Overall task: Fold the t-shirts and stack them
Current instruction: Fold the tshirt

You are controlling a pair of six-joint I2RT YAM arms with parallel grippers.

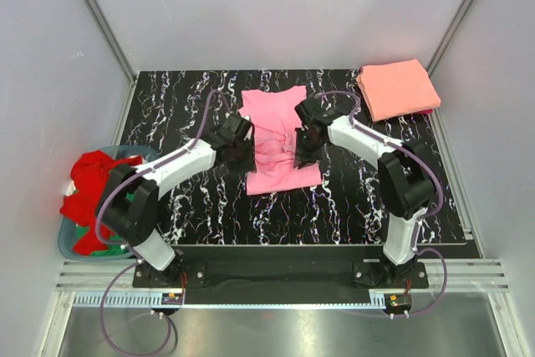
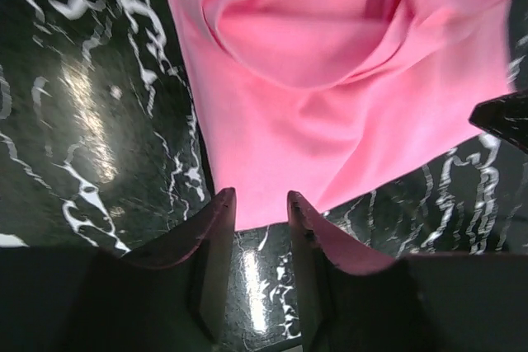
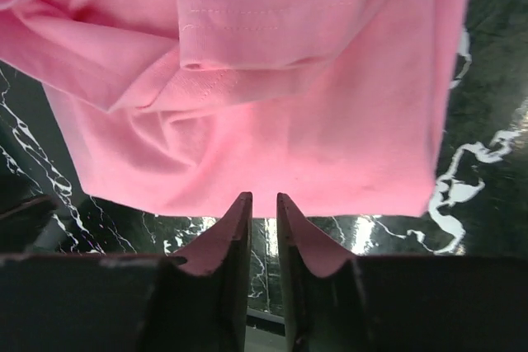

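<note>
Top view: pink t-shirt (image 1: 272, 135) lies at mid-frame on the black marbled table (image 1: 351, 206), partly folded and rumpled, collar end toward the top of the frame. Left gripper (image 1: 240, 155) sits at its left edge, right gripper (image 1: 303, 152) at its right edge toward the lower corner. The two face each other across the cloth.

Left wrist view: the pink t-shirt (image 2: 330, 121) fills the upper centre and right of the frame, a deep curved fold near the top. Its near hem runs just past the tips of the left gripper (image 2: 260, 204) at bottom centre. Jaws are slightly parted, with bare table showing in the gap and no cloth between them. Cannot tell if the tips touch the hem.

Right wrist view: pink cloth spans the upper two thirds, with a stitched sleeve hem folded over at top. The right gripper (image 3: 264, 204) is at bottom centre, tips at the shirt's near edge. Jaws stand a narrow slit apart, nothing pinched.

Salmon-orange t-shirt (image 1: 397, 88) lies folded in the table's upper right corner, well apart from both grippers. The basket (image 1: 67, 244) at the left edge holds a heaped red t-shirt (image 1: 92, 186). A scrap of green t-shirt (image 1: 107, 248) shows at the bottom.
</note>
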